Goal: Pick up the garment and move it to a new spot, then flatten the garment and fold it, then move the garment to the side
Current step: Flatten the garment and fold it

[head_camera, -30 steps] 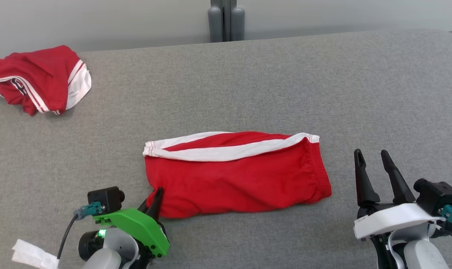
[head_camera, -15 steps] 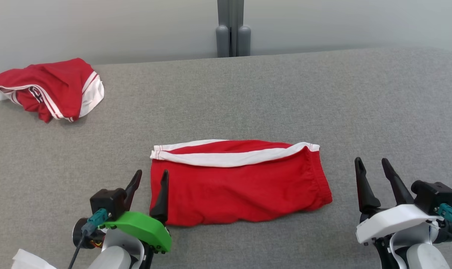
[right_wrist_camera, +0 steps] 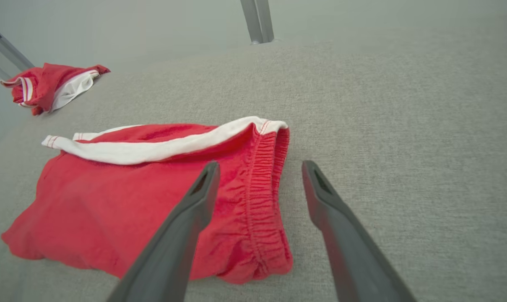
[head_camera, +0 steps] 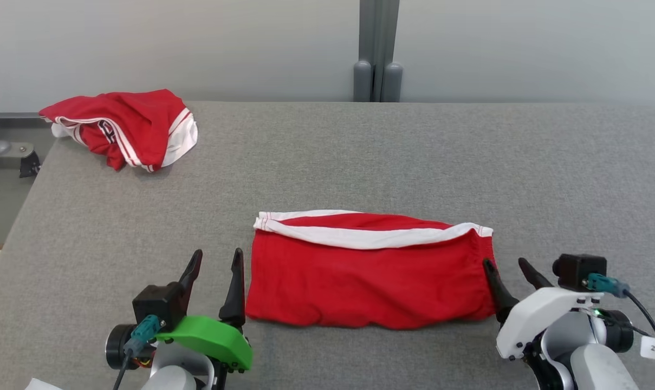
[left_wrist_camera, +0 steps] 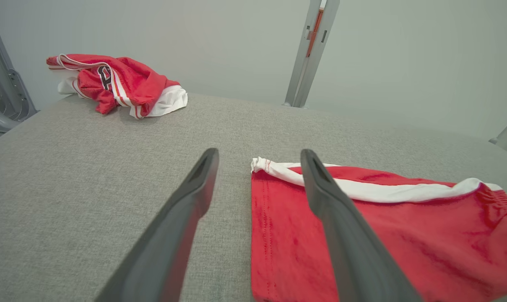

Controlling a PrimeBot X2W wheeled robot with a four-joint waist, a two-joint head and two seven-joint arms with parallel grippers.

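The garment (head_camera: 370,276), red shorts with a white band along the far edge, lies folded flat on the grey table (head_camera: 360,157). Its left edge appears in the left wrist view (left_wrist_camera: 362,235), its elastic waistband end in the right wrist view (right_wrist_camera: 152,188). My left gripper (head_camera: 218,259) stands open just left of the garment's left edge, nothing between its fingers (left_wrist_camera: 194,197). My right gripper (head_camera: 507,265) is open at the garment's right end, one finger (right_wrist_camera: 194,201) over the waistband, the other over bare table.
A second red and white garment (head_camera: 127,127) lies crumpled at the table's far left corner. A grey post (head_camera: 377,51) rises behind the table's far edge. The table's left edge (head_camera: 21,216) drops to the floor.
My left gripper let go of the garment's left corner and opened. The right gripper moved in toward the garment's right end. The head camera shifted, showing more wall and the table's left edge.
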